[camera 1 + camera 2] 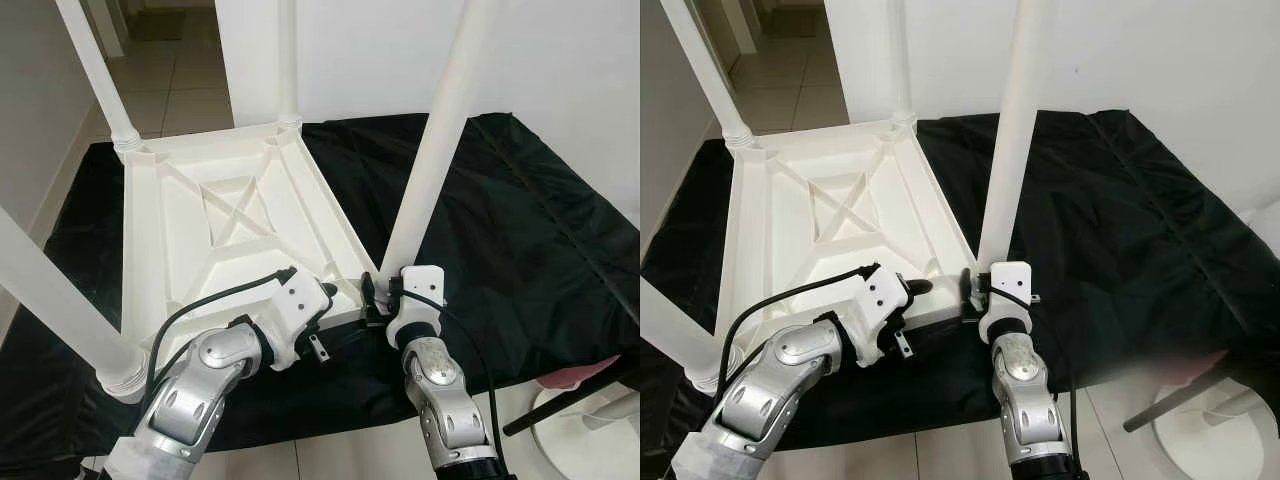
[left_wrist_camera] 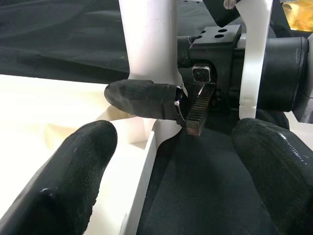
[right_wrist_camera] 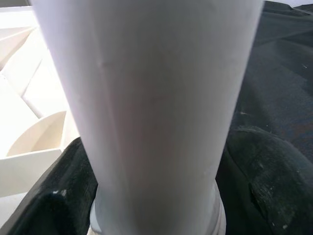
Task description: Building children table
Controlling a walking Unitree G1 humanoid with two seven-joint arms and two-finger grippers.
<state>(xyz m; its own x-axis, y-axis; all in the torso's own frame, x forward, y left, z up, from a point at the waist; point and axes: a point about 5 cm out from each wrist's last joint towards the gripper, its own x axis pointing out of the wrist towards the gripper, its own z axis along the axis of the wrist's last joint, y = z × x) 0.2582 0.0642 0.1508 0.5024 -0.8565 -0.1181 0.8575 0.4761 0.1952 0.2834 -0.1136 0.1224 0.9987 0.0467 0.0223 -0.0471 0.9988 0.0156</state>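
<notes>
upright table legs [image 1: 440, 140] fence the tabletop [image 1: 240, 230]; black cloth [image 1: 530, 240] rightward lies open.

We see the table legs [image 1: 440, 130] cut off by the top edge, the right gripper [image 1: 382, 290] fingertips on either side of the nearest leg, a blurred pink object [image 1: 580, 375] at the edge

A black cloth [image 1: 520, 230] is spread over a table on the tiled floor [image 1: 170, 85] beside a white wall [image 1: 560, 70]. A white stand [image 1: 585, 425] is seen at the cloth's near right corner.
</notes>
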